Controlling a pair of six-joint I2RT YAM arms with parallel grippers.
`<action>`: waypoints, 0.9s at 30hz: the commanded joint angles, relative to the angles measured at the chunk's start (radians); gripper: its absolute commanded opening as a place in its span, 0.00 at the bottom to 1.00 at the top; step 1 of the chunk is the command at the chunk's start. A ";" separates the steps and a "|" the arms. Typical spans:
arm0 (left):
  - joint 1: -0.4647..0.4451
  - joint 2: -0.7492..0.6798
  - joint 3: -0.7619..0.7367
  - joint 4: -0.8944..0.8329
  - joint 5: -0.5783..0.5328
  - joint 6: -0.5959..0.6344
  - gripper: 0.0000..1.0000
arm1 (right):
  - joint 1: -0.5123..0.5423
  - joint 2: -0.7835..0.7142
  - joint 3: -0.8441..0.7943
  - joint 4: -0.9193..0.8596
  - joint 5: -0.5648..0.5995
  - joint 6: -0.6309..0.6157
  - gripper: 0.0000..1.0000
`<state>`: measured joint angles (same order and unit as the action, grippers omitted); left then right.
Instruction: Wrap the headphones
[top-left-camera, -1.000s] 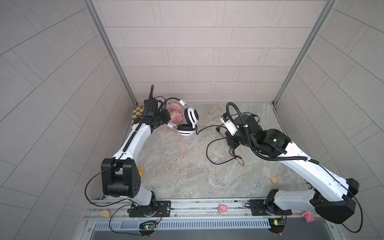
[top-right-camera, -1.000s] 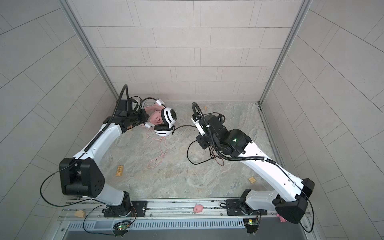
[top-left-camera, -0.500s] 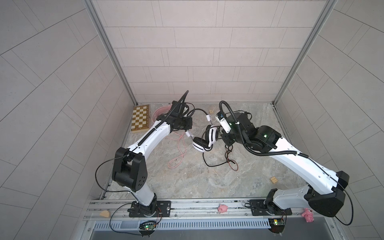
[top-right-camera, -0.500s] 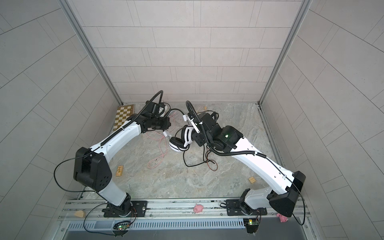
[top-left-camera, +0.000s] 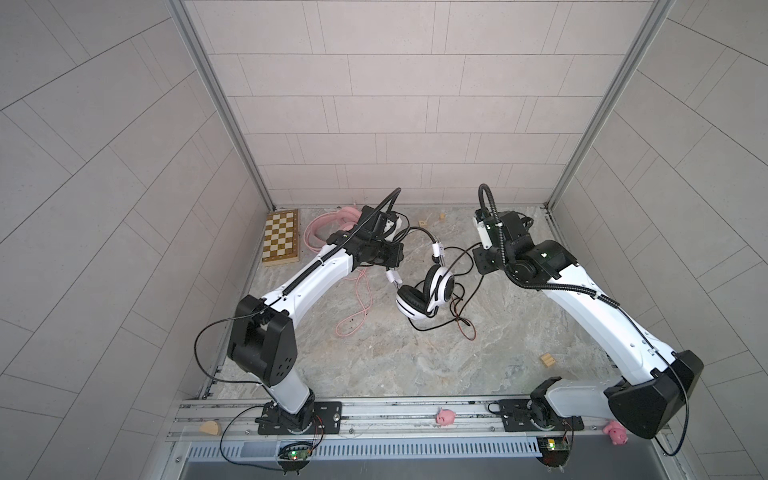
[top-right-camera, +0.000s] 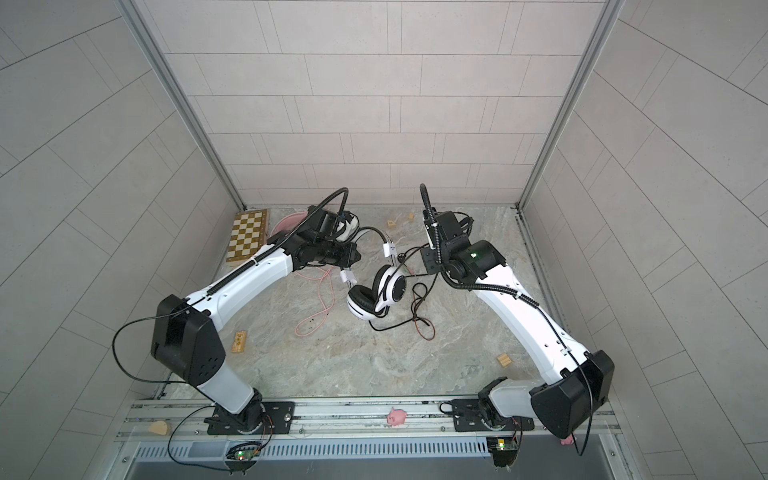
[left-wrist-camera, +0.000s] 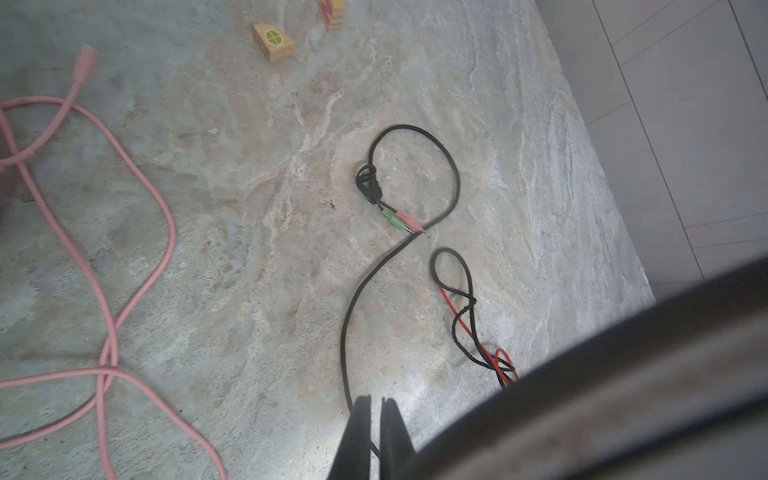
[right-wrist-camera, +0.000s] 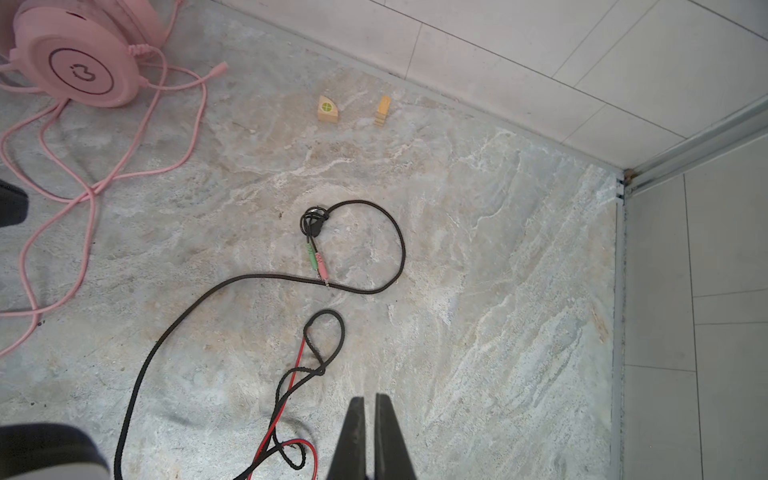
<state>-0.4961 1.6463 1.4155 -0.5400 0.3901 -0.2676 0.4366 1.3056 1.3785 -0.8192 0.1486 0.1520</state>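
Left tool: closed, empty, the white headphones hanging by the headband over my wrist.
Right tool: closed, empty, near the black cable.

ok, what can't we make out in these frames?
- Left tool: in both top views its own wrist covers it. In the left wrist view a blurred band fills the corner, so just how the white headphones hang on the wrist is unclear.
- Black cable: left wrist view, it runs behind the tool; pinched or not, cannot tell.
- Pink headphones: right wrist view, cut by the edge; top views, left arm covers most.
- Right tool: top views, tips hidden under its wrist.
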 joint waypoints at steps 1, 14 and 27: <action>-0.006 -0.024 0.042 0.020 0.078 0.001 0.00 | -0.064 -0.040 -0.025 0.009 -0.046 0.020 0.00; -0.009 0.001 0.039 0.038 0.132 -0.004 0.00 | -0.140 0.029 0.013 0.168 -0.350 0.068 0.00; -0.010 0.061 0.081 -0.026 0.106 -0.012 0.00 | 0.097 -0.023 0.149 0.125 -0.229 0.053 0.00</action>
<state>-0.5022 1.7115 1.4490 -0.5560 0.4721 -0.2611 0.4858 1.2892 1.5066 -0.6907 -0.1337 0.2031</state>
